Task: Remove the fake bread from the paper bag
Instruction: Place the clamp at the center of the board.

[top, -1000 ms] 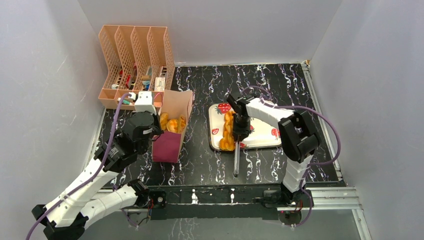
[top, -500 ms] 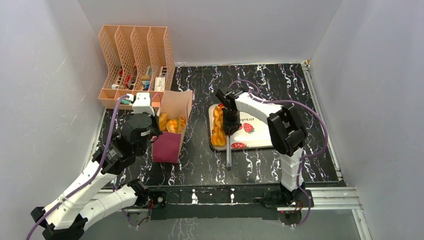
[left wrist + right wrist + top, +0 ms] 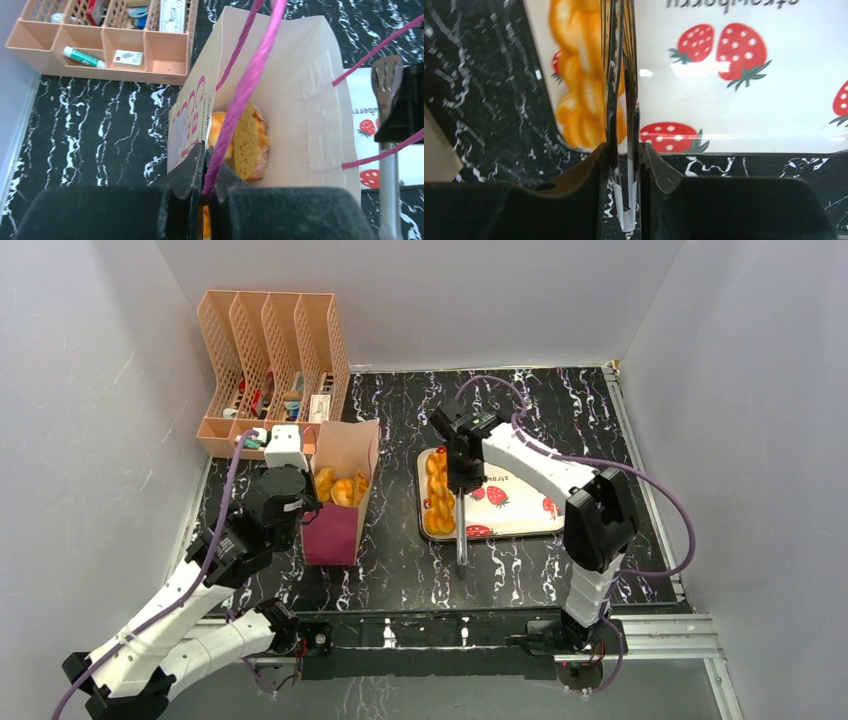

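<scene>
Paper bag | red lettering edge-on, unreadable | tray | "strawberry", cropped

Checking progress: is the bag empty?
No, the left wrist view shows bread standing inside the open bag.

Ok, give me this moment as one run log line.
left gripper: shut on handle | right gripper: shut on tongs | loaf: on tray | buns: in paper bag
</scene>
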